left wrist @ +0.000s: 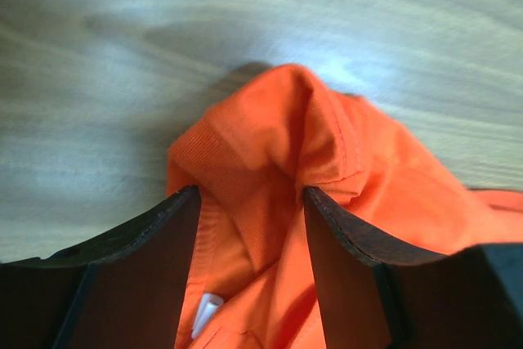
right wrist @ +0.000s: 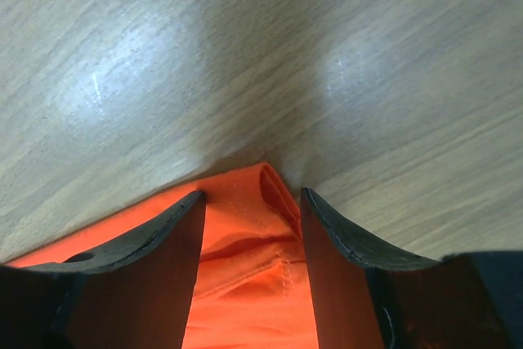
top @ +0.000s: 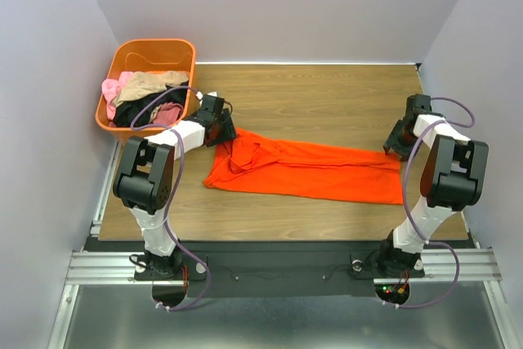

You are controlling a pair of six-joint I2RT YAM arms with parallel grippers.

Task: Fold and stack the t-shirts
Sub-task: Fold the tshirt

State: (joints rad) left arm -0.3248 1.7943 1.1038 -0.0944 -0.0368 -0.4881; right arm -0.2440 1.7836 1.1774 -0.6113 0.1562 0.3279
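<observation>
A bright orange-red t-shirt (top: 310, 171) lies stretched in a long band across the wooden table. My left gripper (top: 222, 131) is low over its bunched collar end (left wrist: 270, 136). Its jaws stand open, astride the collar fold, with a white tag (left wrist: 204, 312) between them. My right gripper (top: 394, 146) is down at the shirt's right-hand corner (right wrist: 245, 284). There the jaws are open too, and a stitched hem lies between the fingers. More t-shirts, pink (top: 114, 87), tan (top: 147, 83) and black (top: 135, 112), are heaped in the tub.
An orange plastic tub (top: 122, 55) stands at the back left corner, just behind my left arm. Bare wood of the table (top: 327, 96) shows behind the shirt. White walls close in the left, right and back sides.
</observation>
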